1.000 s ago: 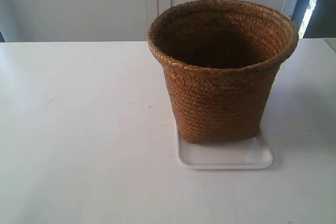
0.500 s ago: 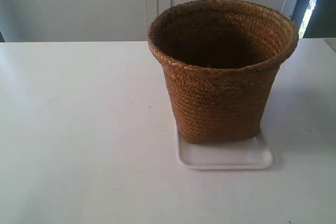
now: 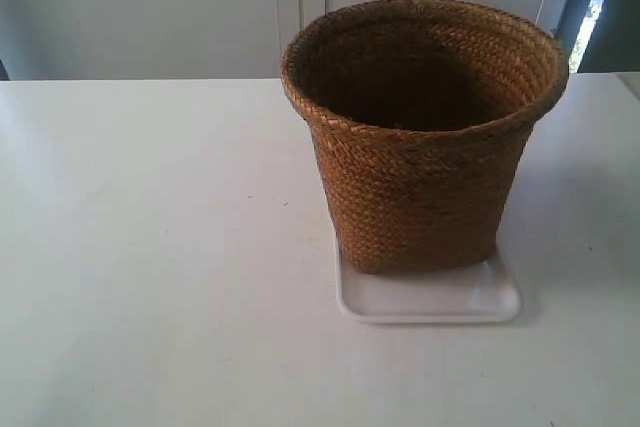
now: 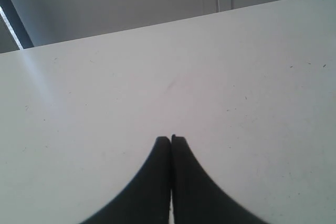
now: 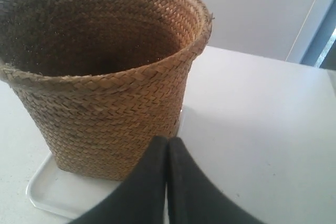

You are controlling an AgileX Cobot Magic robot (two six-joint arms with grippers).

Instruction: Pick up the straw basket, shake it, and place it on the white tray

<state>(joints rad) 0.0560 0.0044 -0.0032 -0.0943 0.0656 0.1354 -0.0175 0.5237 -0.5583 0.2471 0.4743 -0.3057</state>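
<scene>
The straw basket (image 3: 425, 137) stands upright on the white tray (image 3: 430, 299), right of the table's middle in the exterior view, its inside dark. No arm shows in that view. In the right wrist view the basket (image 5: 105, 77) rests on the tray (image 5: 50, 190), and my right gripper (image 5: 168, 139) is shut with nothing in it, just off the basket's lower wall. My left gripper (image 4: 171, 138) is shut and holds nothing, over bare white table, with neither basket nor tray in its view.
A white table (image 3: 150, 247) carries everything. A pale wall with a vertical seam (image 3: 300, 7) stands behind it. A dark opening (image 3: 600, 7) shows at the exterior view's far right, beyond the table's back edge.
</scene>
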